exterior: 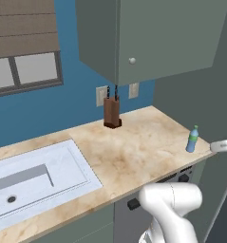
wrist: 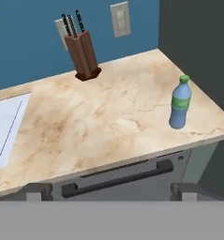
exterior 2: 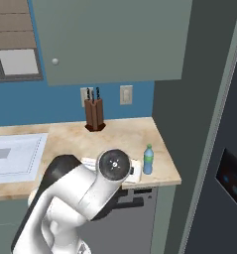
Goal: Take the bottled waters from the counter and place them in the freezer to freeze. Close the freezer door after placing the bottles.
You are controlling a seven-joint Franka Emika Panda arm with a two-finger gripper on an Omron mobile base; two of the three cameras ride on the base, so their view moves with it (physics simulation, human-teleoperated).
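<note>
The beige marbled counter [wrist: 99,126] is seen beyond the wide-open, empty pincer [wrist: 111,191] — the blue-green bottle [wrist: 180,102] ahead-right, its green label unreadable, a blue wall [wrist: 29,42] behind.

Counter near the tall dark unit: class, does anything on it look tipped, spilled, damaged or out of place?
Nothing stands out. The blue-green bottle stands upright with its green cap on, near the counter's right front corner. The knife block stands upright at the back by the wall. No spill or damage shows on the stone.
</note>
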